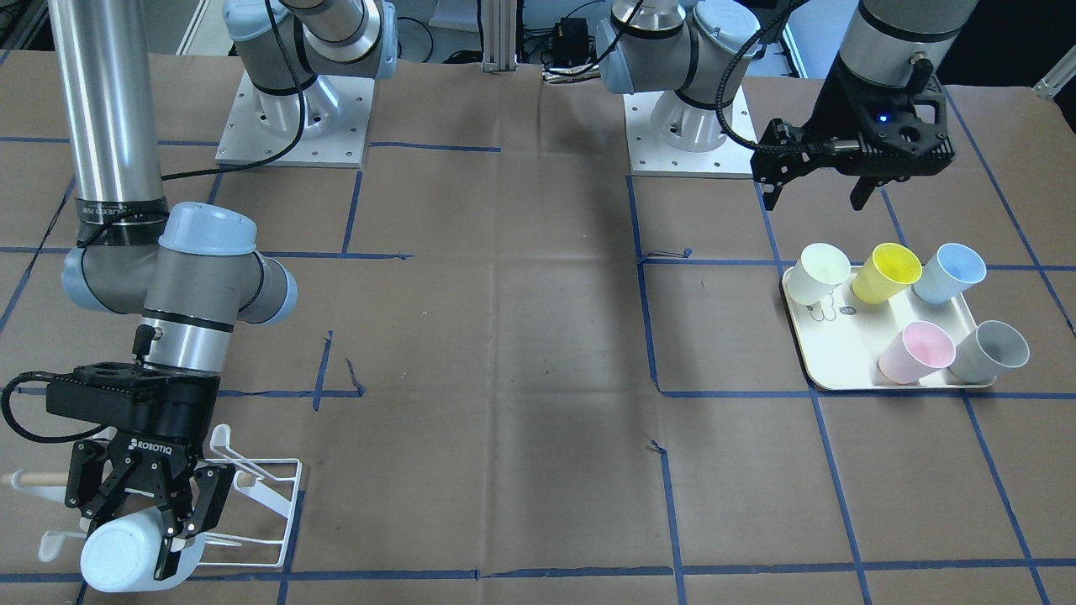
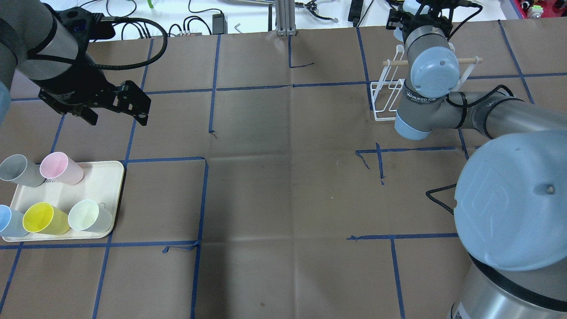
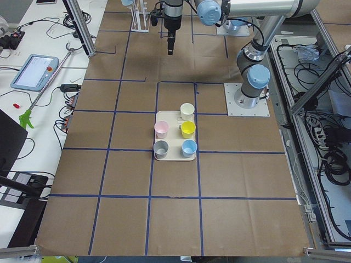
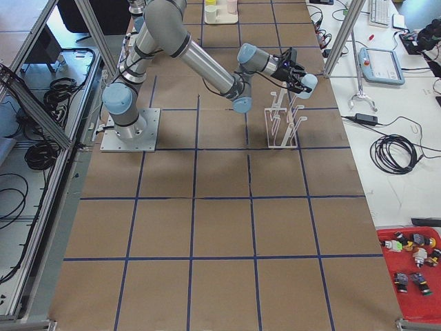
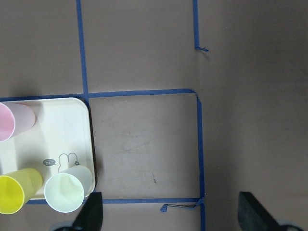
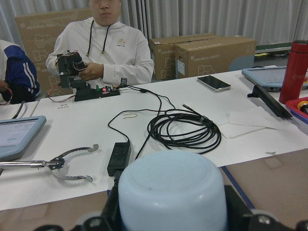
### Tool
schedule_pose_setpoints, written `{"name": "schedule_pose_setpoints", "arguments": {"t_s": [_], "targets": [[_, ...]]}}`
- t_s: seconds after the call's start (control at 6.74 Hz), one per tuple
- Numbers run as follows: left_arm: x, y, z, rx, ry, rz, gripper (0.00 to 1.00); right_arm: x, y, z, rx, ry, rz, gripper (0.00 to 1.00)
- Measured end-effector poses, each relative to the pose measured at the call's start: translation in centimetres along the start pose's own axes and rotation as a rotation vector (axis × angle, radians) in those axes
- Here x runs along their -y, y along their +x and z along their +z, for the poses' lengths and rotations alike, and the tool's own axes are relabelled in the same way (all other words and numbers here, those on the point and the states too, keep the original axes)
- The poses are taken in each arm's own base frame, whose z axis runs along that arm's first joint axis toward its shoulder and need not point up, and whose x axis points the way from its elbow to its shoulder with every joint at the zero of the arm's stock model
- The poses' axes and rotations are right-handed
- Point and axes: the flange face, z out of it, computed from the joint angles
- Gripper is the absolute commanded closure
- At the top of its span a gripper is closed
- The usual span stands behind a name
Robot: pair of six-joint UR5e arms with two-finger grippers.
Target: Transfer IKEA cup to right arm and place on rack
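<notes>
IKEA cup (image 1: pixel 118 559), pale blue, lies on its side in the right gripper (image 1: pixel 128 538), whose fingers are closed on its walls, over the white rack (image 1: pixel 271 496) at the table's far right. The left gripper (image 1: pixel 815 200) hangs spread wide and empty beside the tray (image 1: pixel 841 374).

IKEA cup (image 1: pixel 113 556): pale blue, plain, clamped sideways between the fingers of the right pincer (image 1: pixel 126 544). Its closed base is turned away from the robot; the mouth is hidden.

Right arm (image 1: pixel 195 290): stretched out to the far right part of the bench (image 1: pixel 538 336), wrist directly over the rack.

Rack (image 1: pixel 267 496): white wire, upright on the bench, wooden dowel (image 1: pixel 34 479) across it. The cup sits among the pegs; contact cannot be told.
</notes>
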Motion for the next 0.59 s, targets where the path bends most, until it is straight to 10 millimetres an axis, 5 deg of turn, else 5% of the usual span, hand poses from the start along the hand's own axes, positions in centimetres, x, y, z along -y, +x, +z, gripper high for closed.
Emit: {"name": "schedule_pose_setpoints", "arguments": {"t_s": [0.15,0.3,0.45,0.59], "targets": [[-0.8,-2.7,1.1,0.001,-0.023,0.016,0.03,-0.9,0.1,-0.3,-0.001,-0.02,-0.001,0.91],[-2.5,-5.8,3.0,-0.01,-0.054,0.025,0.03,-1.6,0.2,-0.5,-0.003,-0.036,-0.003,0.81],[-4.6,-8.6,5.2,-0.03,-0.087,0.005,0.03,-2.1,0.2,-0.6,-0.004,-0.047,-0.005,0.01],[-6.8,-10.8,7.4,-0.053,-0.117,-0.025,0.04,-2.3,0.2,-0.5,-0.004,-0.049,-0.004,0.0]]}}
